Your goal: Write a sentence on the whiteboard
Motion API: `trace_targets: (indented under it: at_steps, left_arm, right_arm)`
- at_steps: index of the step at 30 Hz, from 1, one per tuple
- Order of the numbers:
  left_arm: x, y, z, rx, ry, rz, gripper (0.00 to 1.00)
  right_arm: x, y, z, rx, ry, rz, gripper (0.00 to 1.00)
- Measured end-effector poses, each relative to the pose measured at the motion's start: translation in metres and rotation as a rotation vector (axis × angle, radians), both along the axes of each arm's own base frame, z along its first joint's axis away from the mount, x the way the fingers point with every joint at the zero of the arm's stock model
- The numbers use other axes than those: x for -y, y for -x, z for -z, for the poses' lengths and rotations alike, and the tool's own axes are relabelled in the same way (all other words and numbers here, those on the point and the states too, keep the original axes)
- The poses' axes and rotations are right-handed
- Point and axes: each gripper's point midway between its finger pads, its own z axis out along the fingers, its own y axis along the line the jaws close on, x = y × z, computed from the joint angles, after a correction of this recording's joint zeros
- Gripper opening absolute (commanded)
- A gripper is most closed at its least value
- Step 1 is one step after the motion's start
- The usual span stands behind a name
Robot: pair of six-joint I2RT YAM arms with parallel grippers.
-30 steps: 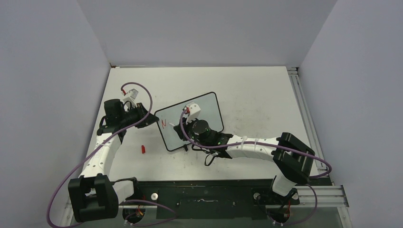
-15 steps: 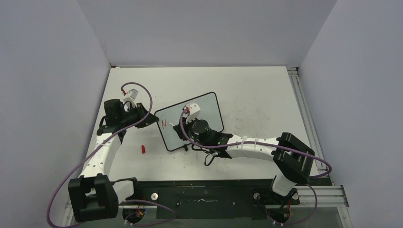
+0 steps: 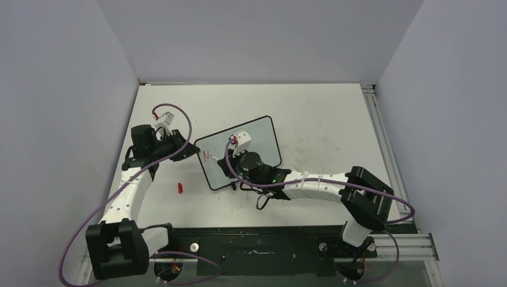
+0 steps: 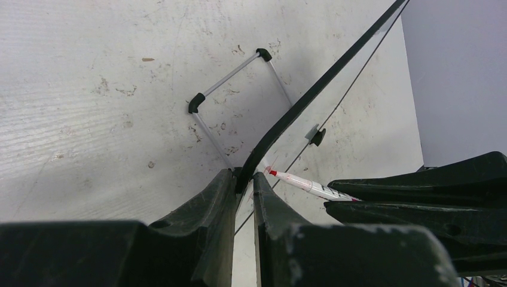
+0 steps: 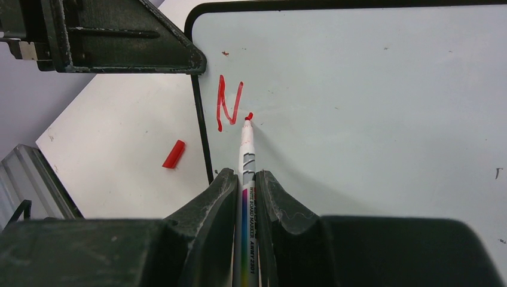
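The whiteboard, black-framed, stands tilted on the table. My left gripper is shut on its left edge; it sits at the board's left corner in the top view. My right gripper is shut on a white marker over the board's left part. The red tip touches the board face. Of the sentence, a red "N" and a small red mark at the tip show on the board.
A red marker cap lies on the scuffed white tabletop, just left of the board's near corner. The board's wire foot rests on the table behind it. Grey walls close in the table at the back and on both sides.
The right arm has barely moved with the marker on the board. The left gripper and the board have not moved.
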Motion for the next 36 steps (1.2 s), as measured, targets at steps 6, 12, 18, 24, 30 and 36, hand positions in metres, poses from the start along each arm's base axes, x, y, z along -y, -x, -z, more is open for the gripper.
trace_targets:
  at_steps: [6,12,18,24,30,36]
  left_arm:
    - [0.0000,0.0001,0.0001,0.000,0.000,0.000,0.10]
    - [-0.0001,0.0000,0.0000,0.000,0.000,0.000,0.10]
    - [-0.0003,-0.0002,0.0002,0.001,-0.002,-0.001,0.10]
    - [-0.0003,-0.0002,0.0002,0.001,-0.002,-0.001,0.10]
    - [-0.0004,-0.0003,0.0003,0.000,-0.003,-0.002,0.10]
    - [-0.0002,-0.0001,0.0001,0.001,-0.001,0.000,0.10]
  right_arm:
    - [0.0001,0.0001,0.0002,-0.002,-0.002,0.004,0.05]
    - [0.0019,-0.0006,0.0014,-0.001,0.001,0.019,0.05]
    - [0.0067,-0.0021,0.0016,0.002,0.002,0.041,0.05]
    - [0.0072,-0.0026,0.0015,0.004,0.003,0.045,0.05]
    - [0.0079,-0.0035,0.0004,0.007,0.002,0.050,0.05]
    - [0.0098,-0.0053,-0.0023,0.018,0.004,0.061,0.05]
